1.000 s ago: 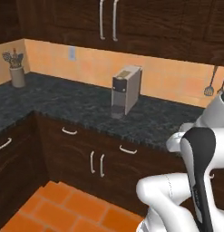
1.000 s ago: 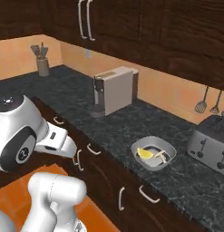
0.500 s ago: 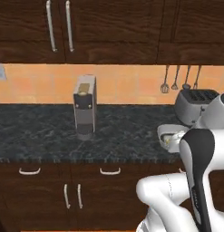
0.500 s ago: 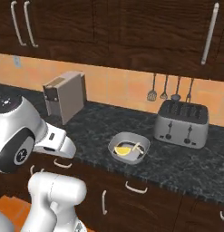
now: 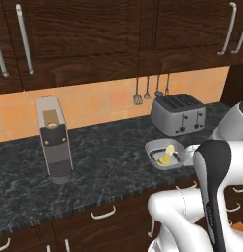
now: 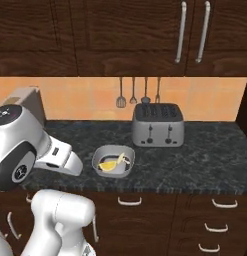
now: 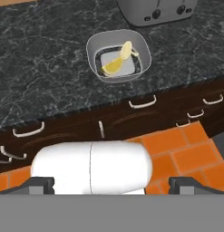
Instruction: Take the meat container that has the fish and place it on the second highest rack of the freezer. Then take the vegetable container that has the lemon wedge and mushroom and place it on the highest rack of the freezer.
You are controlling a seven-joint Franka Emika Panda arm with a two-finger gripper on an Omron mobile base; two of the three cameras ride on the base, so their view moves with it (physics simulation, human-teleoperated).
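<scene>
A: What is the biggest thing here?
B: The dark speckled counter [image 5: 108, 162] across mid-frame, then the coffee machine [image 5: 54, 140] at left and the toaster [image 6: 158, 125] right of centre.

A: And the vegetable container [image 6: 114, 161]?
B: Lower centre in the right base view, near the counter's front edge, just left of the toaster, holding the lemon wedge [image 7: 112, 67] and mushroom [image 7: 126, 49].

A: The claw?
B: Its tips sit at the hand view's bottom corners, wide apart, holding nothing.

even, soft, sharp rendered light
</scene>
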